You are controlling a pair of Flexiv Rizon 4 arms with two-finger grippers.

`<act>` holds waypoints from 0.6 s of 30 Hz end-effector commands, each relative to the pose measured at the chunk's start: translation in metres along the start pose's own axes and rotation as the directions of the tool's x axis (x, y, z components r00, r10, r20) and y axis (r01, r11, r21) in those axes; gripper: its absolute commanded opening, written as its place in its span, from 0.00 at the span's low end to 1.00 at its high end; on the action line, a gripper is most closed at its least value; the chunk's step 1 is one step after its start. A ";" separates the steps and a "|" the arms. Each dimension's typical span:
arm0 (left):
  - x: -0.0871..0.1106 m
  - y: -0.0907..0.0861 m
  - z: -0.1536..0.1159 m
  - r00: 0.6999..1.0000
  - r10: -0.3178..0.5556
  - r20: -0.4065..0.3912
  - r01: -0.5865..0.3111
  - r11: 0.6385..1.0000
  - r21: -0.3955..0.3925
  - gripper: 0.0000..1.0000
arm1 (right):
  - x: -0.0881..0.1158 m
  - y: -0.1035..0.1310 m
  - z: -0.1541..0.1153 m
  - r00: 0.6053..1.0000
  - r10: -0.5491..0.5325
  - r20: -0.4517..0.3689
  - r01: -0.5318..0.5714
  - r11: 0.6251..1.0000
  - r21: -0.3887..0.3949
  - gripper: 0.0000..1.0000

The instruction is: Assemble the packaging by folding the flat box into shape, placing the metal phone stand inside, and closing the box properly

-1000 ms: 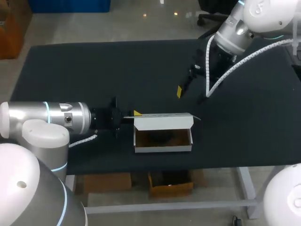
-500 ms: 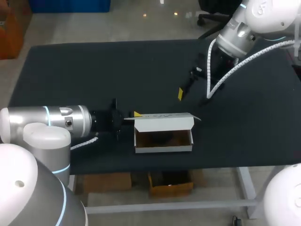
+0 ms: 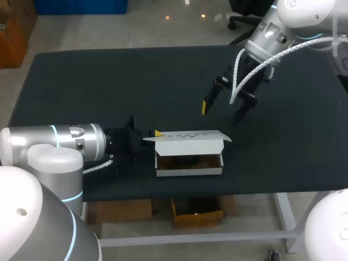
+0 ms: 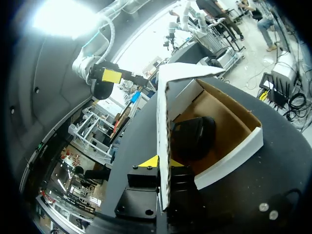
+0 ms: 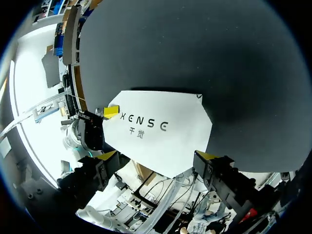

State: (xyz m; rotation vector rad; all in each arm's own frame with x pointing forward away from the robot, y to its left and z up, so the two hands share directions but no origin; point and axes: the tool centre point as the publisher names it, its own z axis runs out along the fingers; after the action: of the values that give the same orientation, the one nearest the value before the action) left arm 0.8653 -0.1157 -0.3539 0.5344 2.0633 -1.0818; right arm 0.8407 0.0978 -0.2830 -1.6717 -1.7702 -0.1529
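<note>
The white cardboard box (image 3: 188, 163) lies open near the table's front edge, its lid (image 3: 187, 136) raised along the far side. A dark metal phone stand (image 4: 191, 137) rests inside on the brown floor. My left gripper (image 3: 154, 133) is shut on the left end of the lid (image 4: 163, 146), whose edge runs between the fingers; one yellow tip (image 4: 150, 161) shows. My right gripper (image 3: 221, 109) hangs open above and behind the box. In its own view the right gripper (image 5: 157, 157) looks down on the lid (image 5: 161, 134), with the left gripper's yellow tip (image 5: 111, 111) at the lid's end.
The black table (image 3: 109, 81) stretches bare to the right and back of the box. The front edge (image 3: 190, 191) runs close under the box. My left arm (image 3: 65, 142) lies low along the table at the left.
My right gripper has turned and shifted so both fingers spread above the box. The lid has tipped a little further over the box, still held by the left gripper.
</note>
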 end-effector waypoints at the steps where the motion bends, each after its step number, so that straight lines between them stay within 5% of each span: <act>1: 0.012 -0.002 0.003 0.998 0.026 0.051 -0.026 1.000 -0.011 0.00 | 0.000 0.003 0.000 1.000 0.020 0.011 -0.020 0.998 0.062 1.00; 7: 0.016 -0.003 0.005 0.996 0.063 0.062 -0.062 0.998 -0.026 0.00 | -0.012 -0.002 0.008 1.000 0.007 0.006 -0.007 0.999 0.044 0.96; 9: 0.016 -0.003 0.005 0.996 0.061 0.063 -0.059 0.998 -0.024 0.00 | -0.016 -0.004 0.012 1.000 0.007 0.004 -0.007 0.999 0.041 0.58; 10: 0.016 -0.003 0.005 0.996 0.066 0.068 -0.064 0.997 -0.031 0.00 | -0.018 -0.005 0.013 1.000 0.009 0.004 -0.009 0.999 0.041 0.54; 18: 0.014 -0.004 0.005 0.994 0.080 0.075 -0.078 0.996 -0.031 0.00 | -0.025 -0.015 0.027 0.999 0.029 0.022 -0.030 0.999 0.030 0.47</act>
State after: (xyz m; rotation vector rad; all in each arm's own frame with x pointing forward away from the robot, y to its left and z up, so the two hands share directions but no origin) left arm 0.8575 -0.1188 -0.3588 0.5596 1.9874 -1.0116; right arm 0.8225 0.0877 -0.3096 -1.6571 -1.7512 -0.0825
